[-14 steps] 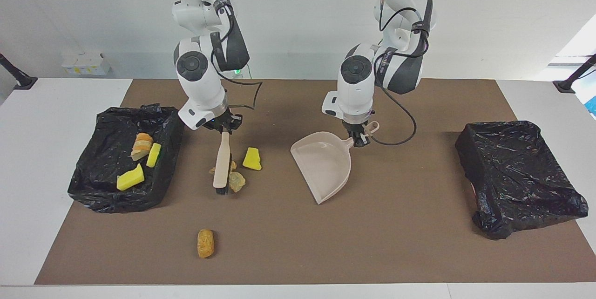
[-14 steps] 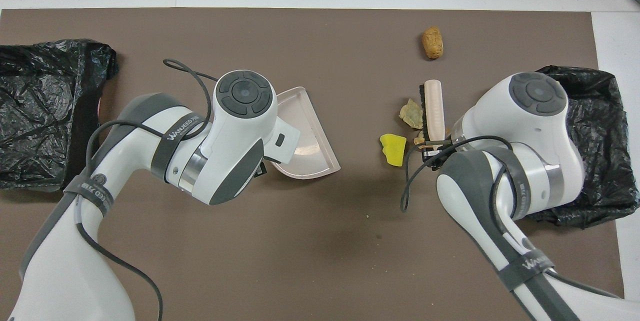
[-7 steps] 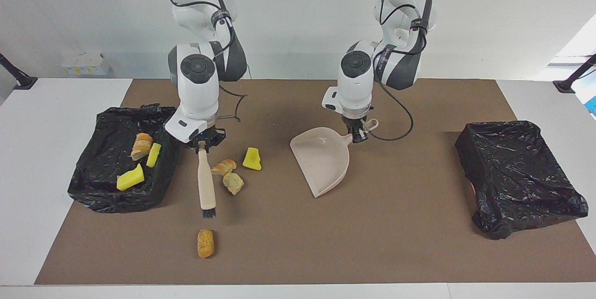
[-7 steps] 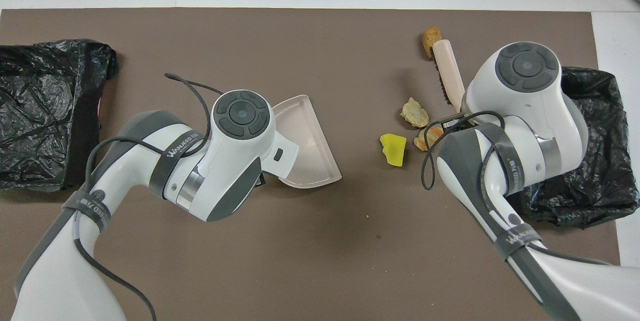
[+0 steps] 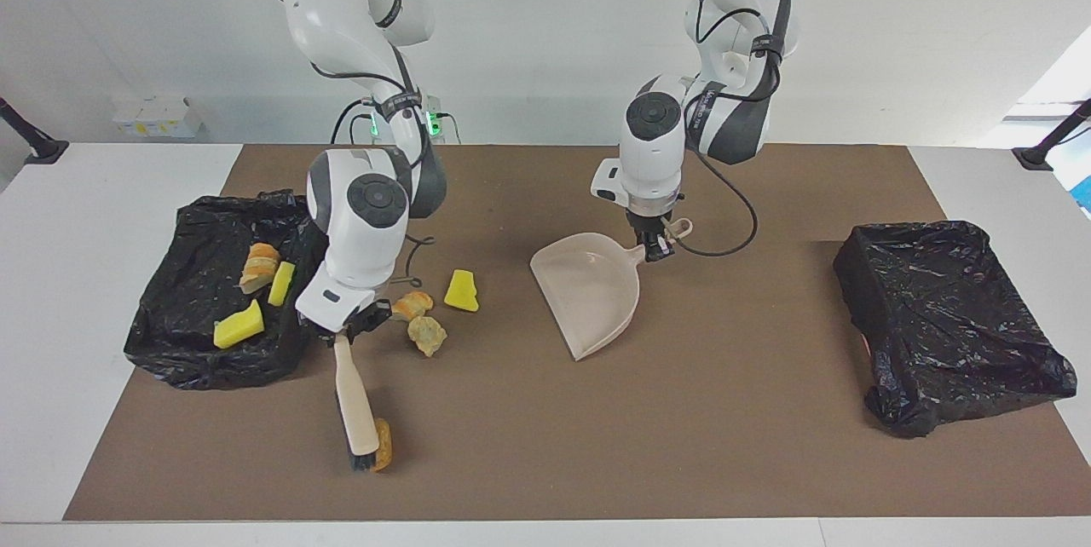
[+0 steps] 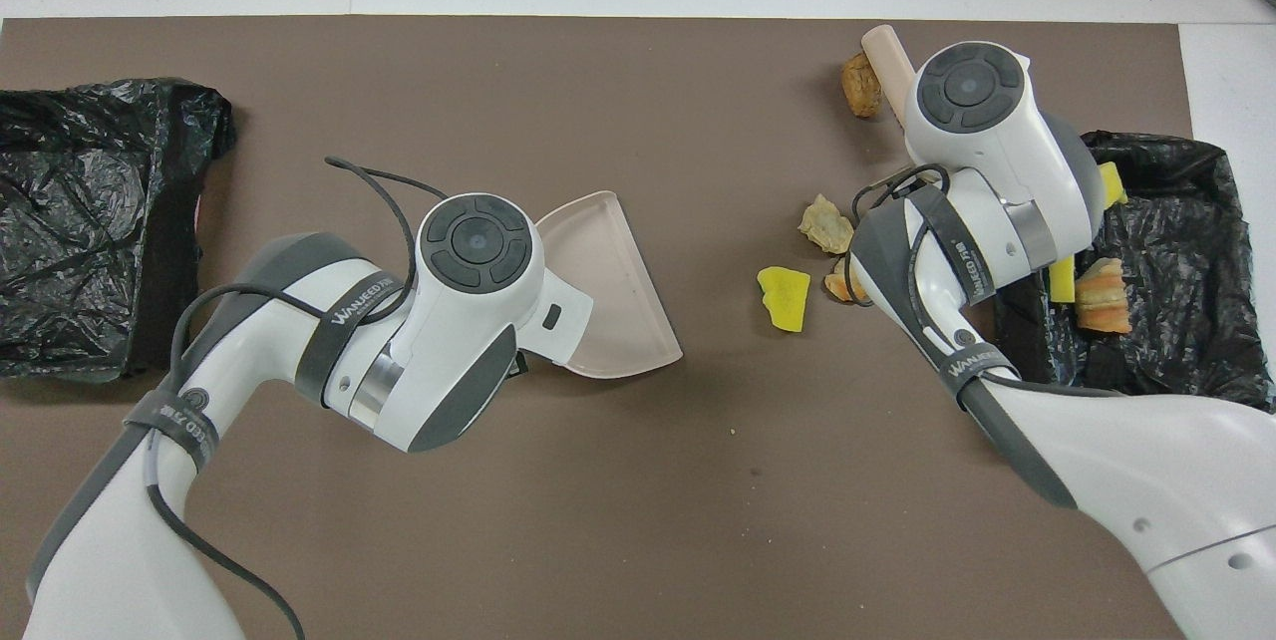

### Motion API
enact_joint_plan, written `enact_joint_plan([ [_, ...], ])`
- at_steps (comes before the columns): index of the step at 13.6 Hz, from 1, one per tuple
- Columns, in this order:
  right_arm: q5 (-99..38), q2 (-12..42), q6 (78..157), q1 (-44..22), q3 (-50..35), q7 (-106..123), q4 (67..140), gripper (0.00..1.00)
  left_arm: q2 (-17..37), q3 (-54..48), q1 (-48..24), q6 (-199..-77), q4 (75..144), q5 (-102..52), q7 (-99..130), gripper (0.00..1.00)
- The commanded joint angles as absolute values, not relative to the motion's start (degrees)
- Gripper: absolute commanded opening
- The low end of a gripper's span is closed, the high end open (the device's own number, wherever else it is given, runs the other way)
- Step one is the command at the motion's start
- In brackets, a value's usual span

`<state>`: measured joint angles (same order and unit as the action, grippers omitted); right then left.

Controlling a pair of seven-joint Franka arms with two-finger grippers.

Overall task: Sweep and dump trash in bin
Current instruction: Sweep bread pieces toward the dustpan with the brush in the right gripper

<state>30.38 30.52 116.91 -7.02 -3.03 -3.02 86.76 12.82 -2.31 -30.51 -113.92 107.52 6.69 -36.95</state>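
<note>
With the brush (image 5: 354, 398) clamped in the right gripper (image 5: 344, 334) and the dustpan (image 5: 590, 296) in the left gripper (image 5: 655, 250), the bread roll (image 5: 383, 444) at the brush's 3 o'clock could have been flicked off the surface (image 5: 724, 445) by a hard sweep.

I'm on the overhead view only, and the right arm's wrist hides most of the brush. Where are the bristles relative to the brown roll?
Observer: The brush slants down from the right gripper, whose jaws are shut on its handle. Its bristles sit right against the brown roll, on the roll's side toward the right arm's end of the table.
Operator: And the dustpan handle? The left arm covers it for me.
Observer: The left gripper has its jaws shut on the handle of the dustpan. The handle is raised, and the open lip tilts down to the mat.
</note>
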Motion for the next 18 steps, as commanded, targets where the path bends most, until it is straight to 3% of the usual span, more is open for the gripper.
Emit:
enact_joint_plan([
  [1, 32.96, 34.80, 120.13, -6.24, -3.34, -1.23, 82.53, 0.00, 10.90, -2.02, -31.20, -115.66, 110.13, 7.73, -35.86, 0.00],
  [3, 32.78, 34.90, 118.93, -5.63, -3.86, -1.14, 82.79, 0.00, 10.90, -2.02, -31.20, -115.66, 110.13, 7.73, -35.86, 0.00],
  [11, 26.20, 29.28, 99.69, -8.97, -9.22, 15.17, 84.99, 0.00, 10.81, -2.02, -31.11, -115.31, 110.21, 7.73, -34.98, 0.00],
  [14, 13.84, 25.15, 95.73, -6.87, -9.67, 20.03, 86.48, 0.00, 10.81, -2.02, -31.11, -115.31, 110.21, 7.65, -34.89, 0.00],
  [18, 3.88, 23.73, 94.22, -3.00, -9.67, 20.39, 85.87, 0.00, 10.90, -2.02, -31.11, -115.31, 110.21, 7.65, -34.72, 0.00],
])
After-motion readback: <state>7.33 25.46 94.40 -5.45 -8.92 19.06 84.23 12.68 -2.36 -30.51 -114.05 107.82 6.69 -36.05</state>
